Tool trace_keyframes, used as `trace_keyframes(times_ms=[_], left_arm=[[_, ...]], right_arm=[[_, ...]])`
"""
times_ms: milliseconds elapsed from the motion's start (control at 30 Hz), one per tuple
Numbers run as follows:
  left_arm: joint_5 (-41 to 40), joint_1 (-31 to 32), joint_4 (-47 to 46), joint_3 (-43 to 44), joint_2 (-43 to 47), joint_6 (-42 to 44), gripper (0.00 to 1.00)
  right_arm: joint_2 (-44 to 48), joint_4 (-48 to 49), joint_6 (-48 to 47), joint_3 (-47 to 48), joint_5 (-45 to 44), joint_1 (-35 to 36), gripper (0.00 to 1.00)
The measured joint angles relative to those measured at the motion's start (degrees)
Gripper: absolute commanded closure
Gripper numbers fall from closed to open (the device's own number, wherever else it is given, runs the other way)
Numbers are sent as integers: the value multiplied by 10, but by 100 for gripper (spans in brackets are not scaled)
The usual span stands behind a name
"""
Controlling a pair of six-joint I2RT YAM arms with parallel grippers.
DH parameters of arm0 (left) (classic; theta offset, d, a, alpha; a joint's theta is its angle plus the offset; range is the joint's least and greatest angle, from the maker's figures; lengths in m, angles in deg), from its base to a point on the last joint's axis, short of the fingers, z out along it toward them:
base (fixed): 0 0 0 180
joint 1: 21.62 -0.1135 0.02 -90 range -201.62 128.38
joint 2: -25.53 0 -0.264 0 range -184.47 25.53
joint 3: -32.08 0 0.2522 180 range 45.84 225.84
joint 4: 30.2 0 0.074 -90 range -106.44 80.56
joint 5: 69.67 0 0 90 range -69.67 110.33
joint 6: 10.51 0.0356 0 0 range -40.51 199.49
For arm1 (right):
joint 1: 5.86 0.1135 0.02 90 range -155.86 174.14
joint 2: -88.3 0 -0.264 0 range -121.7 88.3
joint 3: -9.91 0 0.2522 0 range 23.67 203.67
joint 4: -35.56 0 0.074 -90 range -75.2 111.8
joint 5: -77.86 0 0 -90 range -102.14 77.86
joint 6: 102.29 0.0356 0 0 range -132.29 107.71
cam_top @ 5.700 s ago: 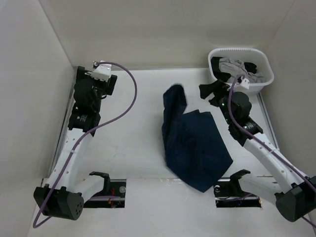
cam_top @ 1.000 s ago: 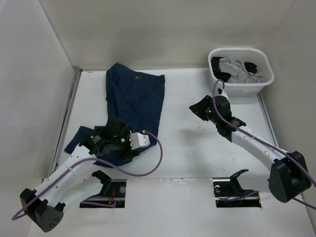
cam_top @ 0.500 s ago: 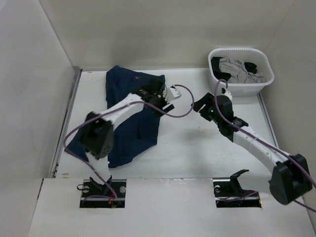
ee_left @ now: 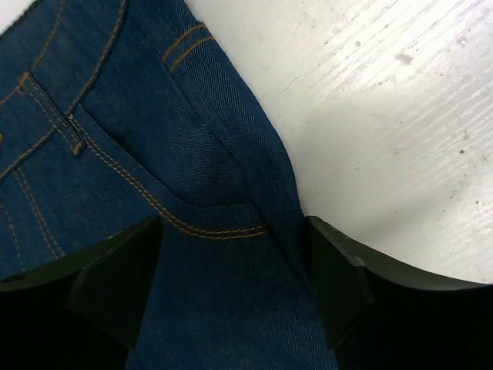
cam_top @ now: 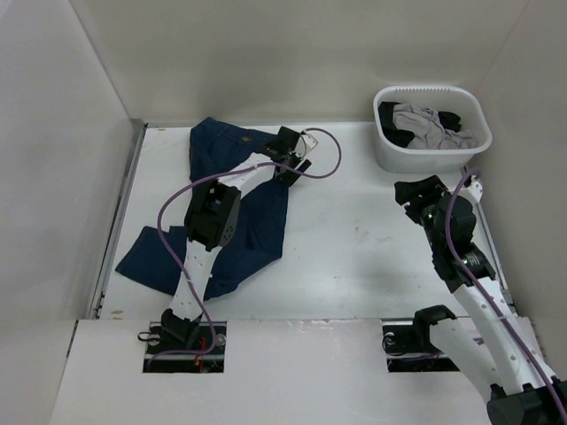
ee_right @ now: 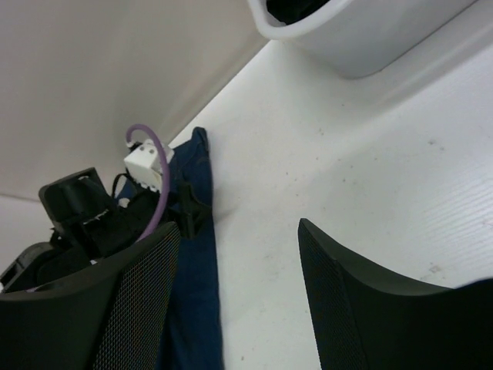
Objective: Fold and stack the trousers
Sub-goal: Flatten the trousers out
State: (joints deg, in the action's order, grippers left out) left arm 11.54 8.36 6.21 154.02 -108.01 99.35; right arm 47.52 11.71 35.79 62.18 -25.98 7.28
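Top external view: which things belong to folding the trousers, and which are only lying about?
Belong to the job:
- the trousers
- the left end effector, open over them
- the right end effector, open and empty

Only lying about:
- the white basket
- the grey and black garments inside it

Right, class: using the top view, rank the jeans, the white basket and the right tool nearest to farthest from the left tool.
1. Jeans: right beneath the left tool.
2. White basket: to its right, far corner.
3. Right tool: beyond, nearer the front.
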Motion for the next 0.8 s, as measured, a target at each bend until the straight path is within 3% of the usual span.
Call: trace_keyframes(times_ms=[200,267,367,500,567,600,633,667,733,800], left_arm=[[66,-5,33,-2,-1,-10,90],[92,-2,35,-8,-1,-8,100],[137,1,13,-61,30,5,100],[201,37,19,-223,144,54,97],[230,75,38,-289,200,77,81],[249,109,54,-319,232,89,60],[268,141,67,-335,256,100,50],[285,170,78,-343,274,100,47],[324,229,87,-344,301,102,44],[349,248,90,-342,319,98,42]], right_arm=[[-24,-12,-11,0,0,-1,36],[-32,-15,-14,1,0,-2,37],[-34,-19,-16,1,1,-6,38],[-19,-37,-13,1,1,-8,37],[-6,-49,-4,-4,1,-8,31],[1,-53,9,-15,1,-7,25],[4,-58,15,-22,1,-6,8],[6,-64,32,-36,1,-3,0],[5,-86,57,-66,2,12,0],[-7,-109,94,-102,5,41,0]])
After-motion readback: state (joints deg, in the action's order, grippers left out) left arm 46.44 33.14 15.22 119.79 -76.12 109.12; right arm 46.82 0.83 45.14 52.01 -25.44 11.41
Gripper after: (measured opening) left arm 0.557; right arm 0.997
